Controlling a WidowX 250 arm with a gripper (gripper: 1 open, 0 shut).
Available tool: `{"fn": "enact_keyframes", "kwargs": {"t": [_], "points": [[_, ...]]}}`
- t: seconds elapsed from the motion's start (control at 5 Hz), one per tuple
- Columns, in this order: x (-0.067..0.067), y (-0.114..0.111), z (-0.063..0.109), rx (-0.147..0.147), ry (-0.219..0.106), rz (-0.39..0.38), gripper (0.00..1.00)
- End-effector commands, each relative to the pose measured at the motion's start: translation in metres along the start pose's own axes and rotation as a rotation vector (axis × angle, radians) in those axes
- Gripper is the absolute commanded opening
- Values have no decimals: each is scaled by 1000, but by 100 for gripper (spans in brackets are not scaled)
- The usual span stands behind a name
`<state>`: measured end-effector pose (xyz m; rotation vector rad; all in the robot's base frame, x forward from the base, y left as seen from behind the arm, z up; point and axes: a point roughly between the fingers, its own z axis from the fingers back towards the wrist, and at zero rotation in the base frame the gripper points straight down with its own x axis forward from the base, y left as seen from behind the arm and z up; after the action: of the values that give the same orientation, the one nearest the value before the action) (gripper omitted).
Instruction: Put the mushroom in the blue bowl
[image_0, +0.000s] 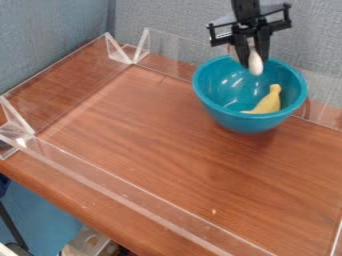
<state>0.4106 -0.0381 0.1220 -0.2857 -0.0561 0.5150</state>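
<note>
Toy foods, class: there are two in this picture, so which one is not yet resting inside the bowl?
The mushroom: pale and stubby, it hangs pinched in the gripper above the blue bowl. The yellow banana-like piece already lies inside.

A reddish-brown wooden table (160, 140) with a glossy, lightly reflective top, fenced by low clear acrylic walls (80, 62) (braced at the corners by small triangular pieces). Behind it stands a grey-blue fabric panel (54, 30). Below the near edge, the floor is dim and indistinct.
</note>
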Motion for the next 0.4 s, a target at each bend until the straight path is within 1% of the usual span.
{"fn": "enact_keyframes", "kwargs": {"t": [0.0,0.2], "points": [[-5,-18,28,-51,-78,-40,0],[-7,-17,18,-45,-73,-40,0]]}}
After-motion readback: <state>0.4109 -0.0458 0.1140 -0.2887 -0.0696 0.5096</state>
